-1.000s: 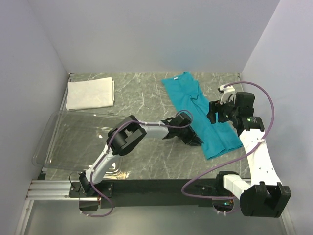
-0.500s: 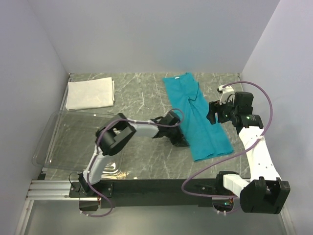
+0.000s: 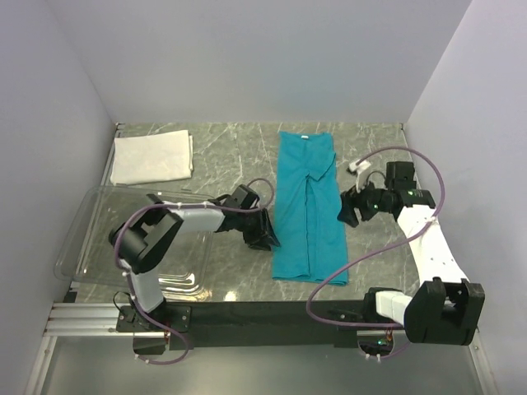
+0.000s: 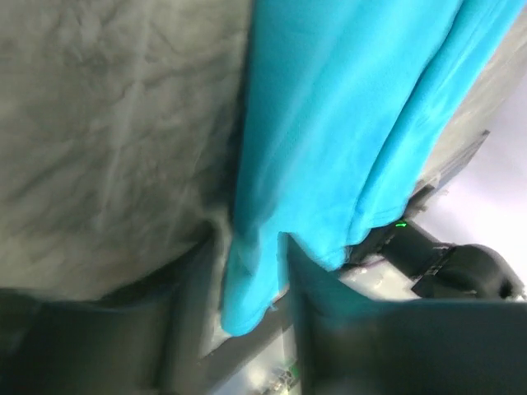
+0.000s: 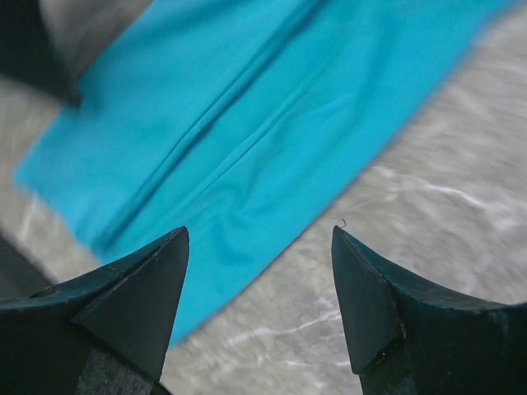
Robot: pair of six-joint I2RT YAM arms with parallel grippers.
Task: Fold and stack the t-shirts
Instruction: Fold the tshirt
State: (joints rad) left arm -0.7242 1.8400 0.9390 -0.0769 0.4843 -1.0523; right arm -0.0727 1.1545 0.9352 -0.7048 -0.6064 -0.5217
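The teal-blue t-shirt (image 3: 309, 210) lies as a long folded strip down the middle of the table, collar at the far end. My left gripper (image 3: 266, 239) is at its left edge near the lower end. In the left wrist view (image 4: 251, 276) it is opening at a fold of teal cloth (image 4: 329, 123). My right gripper (image 3: 347, 209) is open and empty beside the shirt's right edge. The right wrist view shows it (image 5: 259, 234) spread wide over the shirt's edge (image 5: 230, 140) and bare table. The white t-shirt (image 3: 152, 158) lies as a folded rectangle at the far left.
A clear plastic bin (image 3: 99, 239) lies on the table's left side, in front of the white shirt. Grey walls close in the left, back and right sides. A black rail (image 3: 272, 317) runs along the near edge by the arm bases.
My left gripper has moved left with the teal shirt's edge in it; the shirt has slid left and straightened into a long strip. My right gripper has shifted left and lower.
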